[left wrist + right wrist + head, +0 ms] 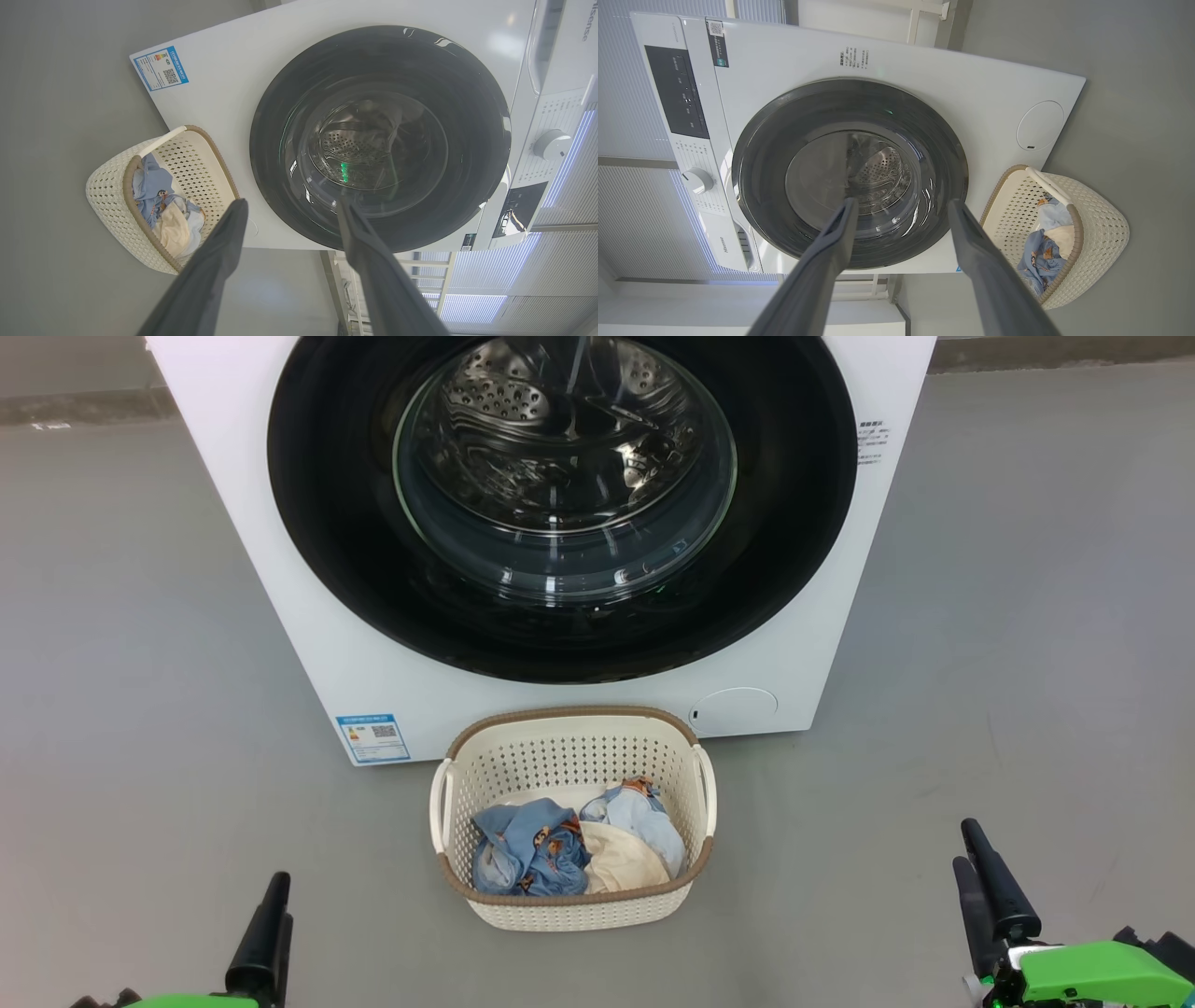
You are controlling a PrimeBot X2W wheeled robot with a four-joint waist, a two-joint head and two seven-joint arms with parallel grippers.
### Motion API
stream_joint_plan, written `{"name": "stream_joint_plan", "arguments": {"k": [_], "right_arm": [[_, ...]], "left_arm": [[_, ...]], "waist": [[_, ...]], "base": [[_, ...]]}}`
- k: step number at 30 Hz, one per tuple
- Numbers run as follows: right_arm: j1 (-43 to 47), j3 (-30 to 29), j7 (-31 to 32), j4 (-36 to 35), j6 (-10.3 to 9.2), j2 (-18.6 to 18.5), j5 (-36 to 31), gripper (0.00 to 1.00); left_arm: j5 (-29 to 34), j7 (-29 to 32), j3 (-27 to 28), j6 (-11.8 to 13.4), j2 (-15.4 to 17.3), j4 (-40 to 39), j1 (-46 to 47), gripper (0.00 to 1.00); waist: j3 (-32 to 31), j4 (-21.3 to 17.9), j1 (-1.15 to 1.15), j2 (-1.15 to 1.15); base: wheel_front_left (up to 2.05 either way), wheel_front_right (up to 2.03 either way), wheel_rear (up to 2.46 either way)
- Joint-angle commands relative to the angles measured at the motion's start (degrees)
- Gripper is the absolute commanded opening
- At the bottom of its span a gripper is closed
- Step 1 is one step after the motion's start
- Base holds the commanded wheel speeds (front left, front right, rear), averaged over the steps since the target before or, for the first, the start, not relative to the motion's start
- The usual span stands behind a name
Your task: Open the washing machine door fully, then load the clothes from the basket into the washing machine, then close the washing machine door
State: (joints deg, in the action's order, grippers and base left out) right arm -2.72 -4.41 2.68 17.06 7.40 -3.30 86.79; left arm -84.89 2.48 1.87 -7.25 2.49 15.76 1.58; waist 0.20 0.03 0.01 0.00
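1. Head view: the washing machine fills the upper middle of the frame. Its washing machine door is shut flush against the white front, so the steel drum shows only through it. The basket sits on the grey floor at centre frame, just below the door and close against the machine's base, probably so that garments need only a short lift. The clothes lie bunched in the basket's lower half. The left gripper rises at the lower left and the right gripper at the lower right, both well apart from everything and holding nothing.
2. Left wrist view: the two fingers stand spread wide and empty, framing the door's lower rim at centre. The basket lies at the left of the frame, below the blue label.
3. Right wrist view: the fingers are spread just as wide and are empty, pointing at the door's middle. The basket is at the lower right. Opening the door looks like the step in hand, not yet begun.
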Motion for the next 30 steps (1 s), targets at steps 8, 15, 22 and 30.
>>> {"name": "stream_joint_plan", "arguments": {"k": [8,15,22,30], "right_arm": [[-4.33,1.65,-1.96,-1.66,0.02,-1.46,-5.16,1.0],[-5.21,2.62,-3.16,-1.89,0.03,-2.0,-9.76,1.0],[-5.86,3.58,-4.34,-2.02,0.03,-2.41,-14.57,1.0],[-6.73,4.89,-5.68,-1.81,0.04,-3.14,-20.48,1.0]], "left_arm": [[6.19,-1.69,-0.07,-0.11,1.22,-2.28,2.84,1.0],[10.87,-2.88,-0.67,-0.12,1.59,-2.6,3.13,1.0],[15.31,-4.06,-1.09,-0.13,1.94,-2.85,3.48,1.0],[20.57,-5.4,-1.16,-0.14,2.22,-3.15,3.82,1.0]], "waist": [[0.03,0.01,-0.01,0.0],[0.11,0.03,-0.01,0.0],[0.13,0.08,-0.01,0.0],[0.14,0.2,-0.01,0.0]], "base": [[0.0,0.0,0.0],[0.0,0.0,0.0],[0.0,0.0,0.0],[0.0,0.0,0.0]]}}
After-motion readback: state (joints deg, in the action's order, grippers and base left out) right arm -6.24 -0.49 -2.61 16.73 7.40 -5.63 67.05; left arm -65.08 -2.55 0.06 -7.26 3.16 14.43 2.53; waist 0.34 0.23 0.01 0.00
